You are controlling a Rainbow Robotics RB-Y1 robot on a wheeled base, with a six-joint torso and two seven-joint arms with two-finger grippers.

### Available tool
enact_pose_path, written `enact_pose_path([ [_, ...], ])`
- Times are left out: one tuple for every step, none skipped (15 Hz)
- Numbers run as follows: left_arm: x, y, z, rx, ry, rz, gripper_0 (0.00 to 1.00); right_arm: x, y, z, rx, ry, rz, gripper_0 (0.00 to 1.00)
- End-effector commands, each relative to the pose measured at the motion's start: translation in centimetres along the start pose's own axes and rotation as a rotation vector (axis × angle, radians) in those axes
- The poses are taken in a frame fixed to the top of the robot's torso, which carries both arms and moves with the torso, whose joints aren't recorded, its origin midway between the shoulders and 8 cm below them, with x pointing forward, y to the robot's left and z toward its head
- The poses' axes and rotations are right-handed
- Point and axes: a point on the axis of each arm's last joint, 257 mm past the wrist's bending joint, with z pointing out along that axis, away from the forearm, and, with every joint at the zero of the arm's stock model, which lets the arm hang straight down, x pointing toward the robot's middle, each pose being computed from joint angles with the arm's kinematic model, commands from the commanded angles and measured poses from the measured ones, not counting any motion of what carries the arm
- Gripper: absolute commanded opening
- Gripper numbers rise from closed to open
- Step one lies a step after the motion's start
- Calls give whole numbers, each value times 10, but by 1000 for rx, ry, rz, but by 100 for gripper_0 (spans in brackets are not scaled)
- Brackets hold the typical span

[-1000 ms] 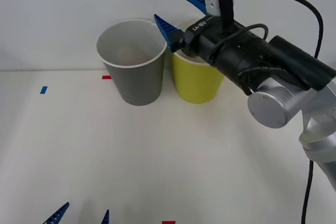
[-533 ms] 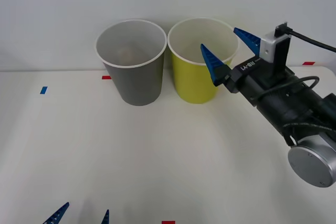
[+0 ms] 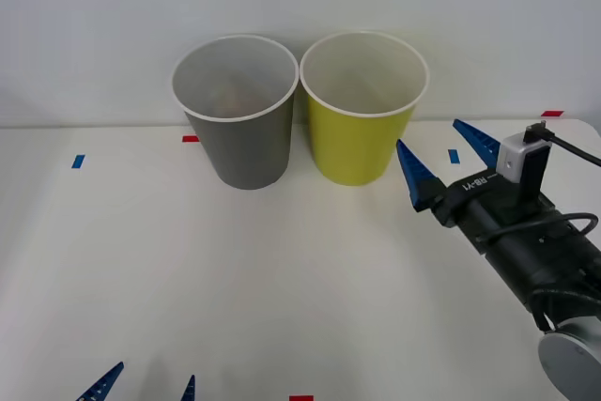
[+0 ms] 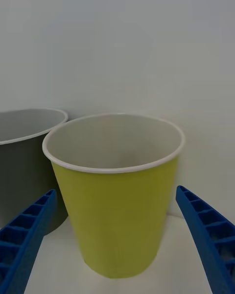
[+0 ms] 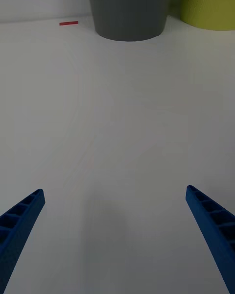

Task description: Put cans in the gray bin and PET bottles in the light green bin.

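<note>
The gray bin (image 3: 235,129) and the light green bin (image 3: 362,129) stand upright side by side at the back of the table. A faint pinkish patch (image 3: 230,97) lies low inside the gray bin; I cannot tell if it is a can. No PET bottles are in view. My right gripper (image 3: 434,143) hangs open and empty just right of the light green bin, higher than its rim. Its wrist view faces the light green bin (image 4: 117,210), with the gray bin (image 4: 24,171) beside it. My left gripper (image 3: 153,375) rests open at the front edge, far from the gray bin (image 5: 129,10).
Small red tape marks (image 3: 191,138) and blue tape marks (image 3: 78,161) lie on the white table. A white wall rises right behind the bins. The wide tabletop (image 5: 117,117) stretches between the left gripper and the bins.
My right arm has drawn back from above the bins, moving right and down to beside the light green bin, its fingers open throughout. The left arm has stayed still.
</note>
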Motion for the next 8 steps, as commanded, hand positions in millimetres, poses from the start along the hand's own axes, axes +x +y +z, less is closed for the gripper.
enact_pose_path([
  [0,0,0,0,0,0,100,17,-3,-11,58,16,49,83],
  [0,0,0,0,0,0,100,18,-4,-12,67,17,53,83],
  [0,0,0,0,0,0,100,22,-5,-14,71,27,50,83],
  [0,0,0,0,0,0,100,26,-5,-15,74,34,42,83],
  [0,0,0,0,0,0,100,33,-8,-18,86,46,41,83],
  [0,0,0,0,0,0,100,42,-11,-23,108,36,45,85],
  [0,0,0,0,0,0,100,51,-12,-28,122,25,45,86],
  [0,0,0,0,0,0,100,60,-14,-34,136,17,7,87],
])
